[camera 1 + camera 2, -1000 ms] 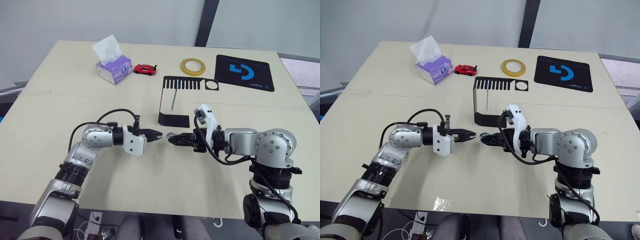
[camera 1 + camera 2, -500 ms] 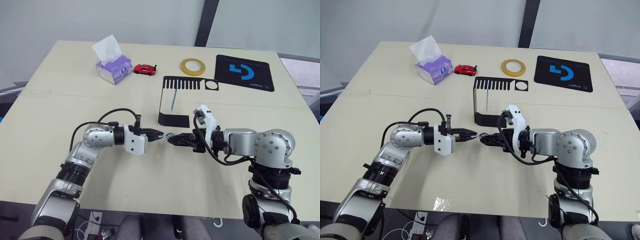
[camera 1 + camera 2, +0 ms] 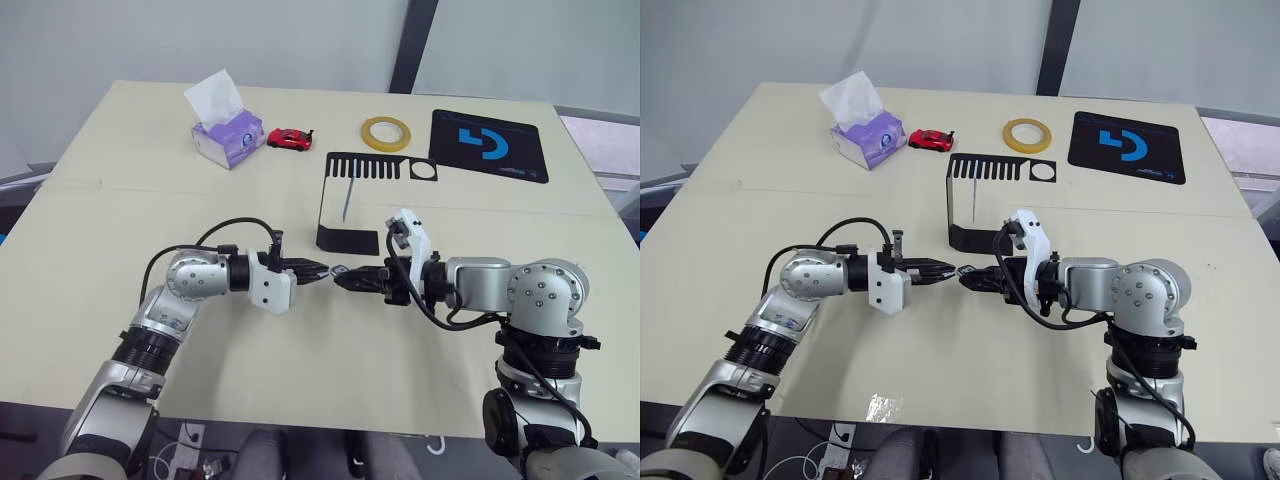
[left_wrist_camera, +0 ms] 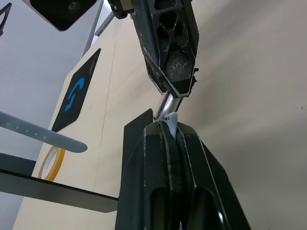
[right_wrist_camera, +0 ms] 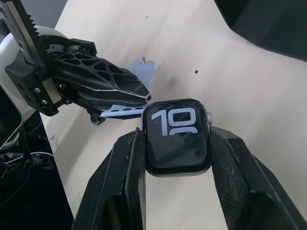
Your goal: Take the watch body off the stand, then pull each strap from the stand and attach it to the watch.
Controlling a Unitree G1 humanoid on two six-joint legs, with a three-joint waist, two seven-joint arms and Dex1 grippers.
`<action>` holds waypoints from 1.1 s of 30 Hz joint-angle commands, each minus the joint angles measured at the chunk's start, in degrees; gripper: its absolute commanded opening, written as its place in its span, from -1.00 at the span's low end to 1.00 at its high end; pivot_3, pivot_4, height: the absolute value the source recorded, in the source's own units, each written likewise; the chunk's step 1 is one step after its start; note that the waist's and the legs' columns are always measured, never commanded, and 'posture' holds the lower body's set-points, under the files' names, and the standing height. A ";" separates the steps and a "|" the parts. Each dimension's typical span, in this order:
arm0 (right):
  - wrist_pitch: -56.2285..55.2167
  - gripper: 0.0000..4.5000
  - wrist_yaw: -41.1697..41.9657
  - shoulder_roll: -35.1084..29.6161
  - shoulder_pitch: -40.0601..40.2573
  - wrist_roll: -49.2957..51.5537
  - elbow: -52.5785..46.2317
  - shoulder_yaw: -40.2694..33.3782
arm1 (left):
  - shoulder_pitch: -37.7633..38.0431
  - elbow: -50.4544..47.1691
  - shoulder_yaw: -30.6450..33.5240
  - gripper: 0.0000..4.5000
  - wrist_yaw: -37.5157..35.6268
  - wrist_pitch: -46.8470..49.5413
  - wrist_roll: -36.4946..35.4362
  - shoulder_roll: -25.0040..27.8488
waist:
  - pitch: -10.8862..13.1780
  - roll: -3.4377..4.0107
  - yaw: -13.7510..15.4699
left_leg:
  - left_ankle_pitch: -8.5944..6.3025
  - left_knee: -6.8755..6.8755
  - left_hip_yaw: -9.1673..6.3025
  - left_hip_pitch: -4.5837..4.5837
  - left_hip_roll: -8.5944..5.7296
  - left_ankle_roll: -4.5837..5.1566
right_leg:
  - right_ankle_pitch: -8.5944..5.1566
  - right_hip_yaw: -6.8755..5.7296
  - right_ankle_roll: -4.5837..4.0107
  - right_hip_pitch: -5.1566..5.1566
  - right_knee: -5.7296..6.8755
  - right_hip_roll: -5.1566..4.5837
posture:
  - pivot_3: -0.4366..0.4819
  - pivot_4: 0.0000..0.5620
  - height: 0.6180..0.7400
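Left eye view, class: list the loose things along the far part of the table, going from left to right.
Tissue box → red toy car → roll of yellow tape → black mat with the blue logo.

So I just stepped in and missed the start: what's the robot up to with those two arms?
It is fitting a strap to a watch. The right tool grips the watch body by its sides, screen showing white digits. The left tool pinches one pale strap and holds its end against the watch body's edge, above the table in front of the stand. A second strap hangs from the stand.
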 commanded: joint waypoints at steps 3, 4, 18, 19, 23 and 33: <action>0.29 -0.32 -0.30 1.02 -0.83 2.89 -2.64 -0.50 | -0.26 -1.00 -0.11 -1.00 1.67 -1.13 0.73 -0.29 | 0.00 0.00 0.01 | 0.00 0.00 0.00 0.00 0.00 0.00 | 0.00 0.00 0.00 0.00 0.00 0.00 | -0.05 -0.47 0.97; 0.29 -0.32 -0.30 0.90 -0.99 3.18 -2.70 -0.46 | -0.57 -0.65 -0.13 -1.00 1.98 -1.13 1.06 -0.40 | 0.00 0.00 0.02 | 0.00 0.00 0.00 0.00 0.00 0.00 | 0.00 0.00 0.00 0.00 0.00 0.00 | -0.05 -0.47 0.97; 0.29 -0.32 -2.43 1.99 -1.05 4.32 -2.71 -1.05 | -1.54 -0.25 -0.26 -1.00 4.92 -0.13 3.62 -1.75 | 0.00 0.00 0.02 | 0.00 0.00 0.00 0.00 0.00 0.00 | 0.00 0.00 0.00 0.00 0.00 0.00 | -0.05 -0.47 0.97; 0.29 -0.32 -2.52 2.03 -1.09 4.33 -2.68 -1.03 | -1.61 -0.06 -0.22 -1.00 5.29 -0.28 3.89 -1.84 | 0.00 0.00 0.03 | 0.00 0.00 0.00 0.00 0.00 0.00 | 0.00 0.00 0.00 0.00 0.00 0.00 | -0.05 -0.47 0.97; 0.29 -0.32 -2.86 2.23 -1.02 4.40 -2.91 -0.97 | -1.97 0.88 -0.30 -1.00 7.31 -1.83 5.55 -2.38 | 0.00 0.00 0.03 | 0.00 0.00 0.00 0.00 0.00 0.00 | 0.00 0.00 0.00 0.00 0.00 0.00 | -0.05 -0.47 0.97; 0.29 -0.32 -3.02 1.95 -0.66 4.08 -3.48 -0.56 | -0.95 0.96 -0.94 -1.00 12.28 -5.45 9.72 -3.37 | 0.00 0.00 0.03 | 0.00 0.00 0.00 0.00 0.00 0.00 | 0.00 0.00 0.00 0.00 0.00 0.00 | -0.05 -0.47 0.97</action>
